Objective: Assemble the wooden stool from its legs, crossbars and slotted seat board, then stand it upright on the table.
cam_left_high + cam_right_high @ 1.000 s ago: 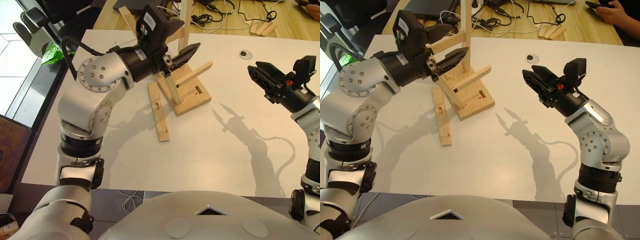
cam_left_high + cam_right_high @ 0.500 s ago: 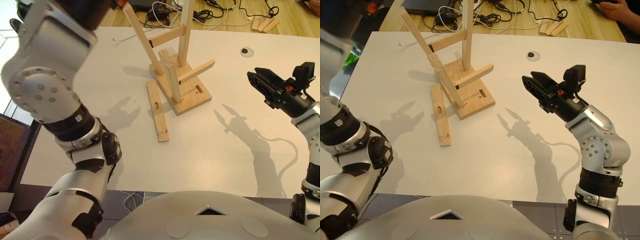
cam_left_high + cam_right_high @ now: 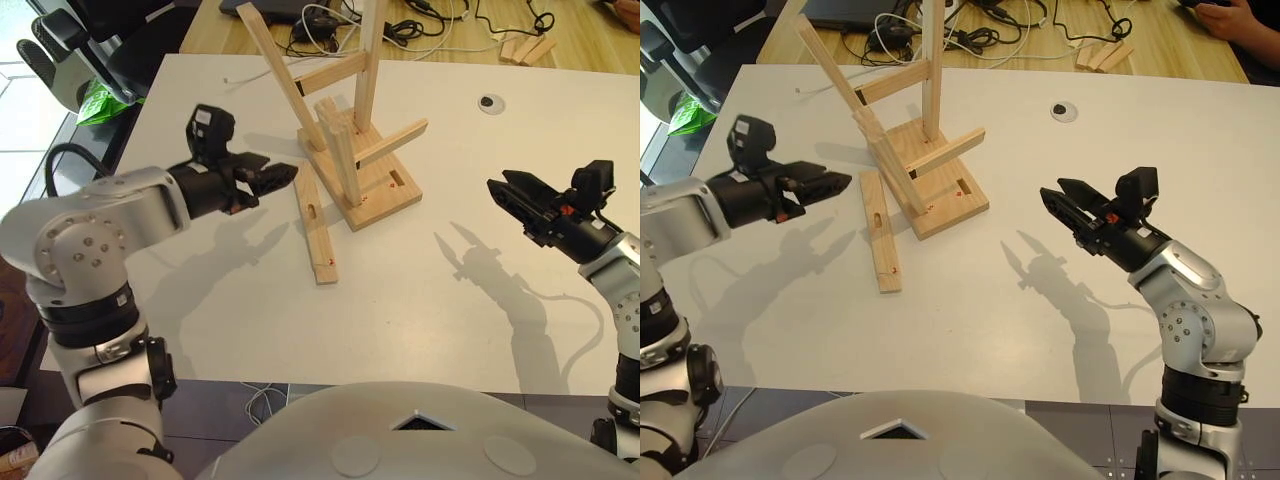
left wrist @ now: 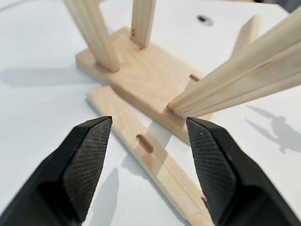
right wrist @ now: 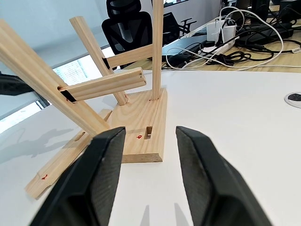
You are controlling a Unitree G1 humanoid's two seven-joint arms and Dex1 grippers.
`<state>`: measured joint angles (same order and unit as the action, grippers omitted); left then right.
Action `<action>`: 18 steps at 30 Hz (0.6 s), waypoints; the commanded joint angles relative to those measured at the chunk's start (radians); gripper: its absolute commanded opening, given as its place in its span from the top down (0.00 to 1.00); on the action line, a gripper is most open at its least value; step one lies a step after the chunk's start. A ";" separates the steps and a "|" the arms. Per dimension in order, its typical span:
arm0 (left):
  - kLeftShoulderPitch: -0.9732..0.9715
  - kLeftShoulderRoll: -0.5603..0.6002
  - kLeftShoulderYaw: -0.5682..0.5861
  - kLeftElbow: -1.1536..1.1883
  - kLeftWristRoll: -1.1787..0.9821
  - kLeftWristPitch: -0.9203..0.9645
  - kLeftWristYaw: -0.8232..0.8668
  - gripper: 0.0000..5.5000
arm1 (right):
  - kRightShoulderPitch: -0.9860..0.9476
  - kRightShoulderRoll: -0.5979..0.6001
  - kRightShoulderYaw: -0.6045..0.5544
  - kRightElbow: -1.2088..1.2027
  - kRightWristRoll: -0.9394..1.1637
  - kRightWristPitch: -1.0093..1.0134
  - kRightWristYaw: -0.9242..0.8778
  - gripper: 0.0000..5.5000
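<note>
Though empty, left gripper (image 3: 278, 180) near stool (image 3: 375, 205).

Half-built stool (image 3: 383, 193) upside-down, loose slotted bar (image 3: 317, 232) alongside

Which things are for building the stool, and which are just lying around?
For the stool:
seat board
legs standing in it
crossbars between the legs
loose slotted piece lying flat beside the board

Just lying around:
cables
round table cap
green bag
</note>
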<state>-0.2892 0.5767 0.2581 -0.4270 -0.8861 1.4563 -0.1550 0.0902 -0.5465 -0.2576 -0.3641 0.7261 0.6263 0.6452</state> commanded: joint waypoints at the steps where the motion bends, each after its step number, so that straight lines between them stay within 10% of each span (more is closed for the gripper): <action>1: 0.049 -0.055 -0.061 -0.032 0.070 0.041 0.060 0.47 | 0.015 0.016 0.013 -0.028 -0.013 -0.016 -0.013 0.64; 13: 0.061 0.106 -0.438 0.006 0.336 -0.175 -0.060 0.47 | -0.014 0.054 0.030 -0.072 -0.015 -0.052 -0.054 0.64; 18: 0.052 -0.155 -0.218 0.057 0.253 -0.037 -0.028 0.47 | -0.035 0.054 0.031 -0.080 -0.012 -0.056 -0.060 0.64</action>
<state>-0.2191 0.5118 -0.0496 -0.3804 -0.6090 1.3623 -0.2091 0.0698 -0.4880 -0.2262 -0.4321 0.7192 0.5733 0.5952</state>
